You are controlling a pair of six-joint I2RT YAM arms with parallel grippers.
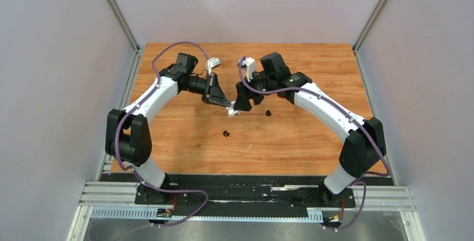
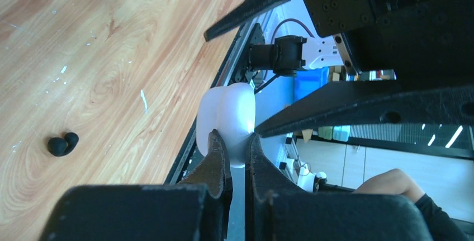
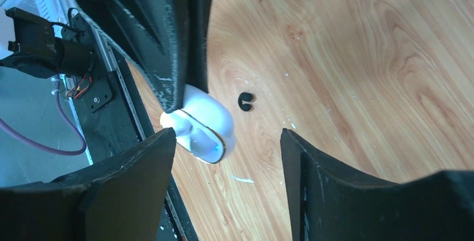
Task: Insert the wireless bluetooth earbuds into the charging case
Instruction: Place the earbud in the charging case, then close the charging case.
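My left gripper (image 2: 237, 137) is shut on the white charging case (image 2: 226, 118) and holds it above the table's middle (image 1: 233, 110). In the right wrist view the case (image 3: 201, 126) shows its open cavity with a blue glow. It sits close to the left finger of my right gripper (image 3: 226, 137), which is open and grips nothing. The two grippers meet tip to tip in the top view, left (image 1: 223, 102) and right (image 1: 240, 105). One black earbud (image 1: 226, 133) lies on the wood in front of them, another (image 1: 268, 113) to the right. A black earbud also shows in each wrist view (image 2: 62, 143) (image 3: 245, 100).
The wooden table (image 1: 313, 140) is walled by grey panels at the left, right and back. A small white sliver (image 1: 249, 147) lies on the wood near the front. A black rail (image 1: 246, 180) with both arm bases runs along the near edge.
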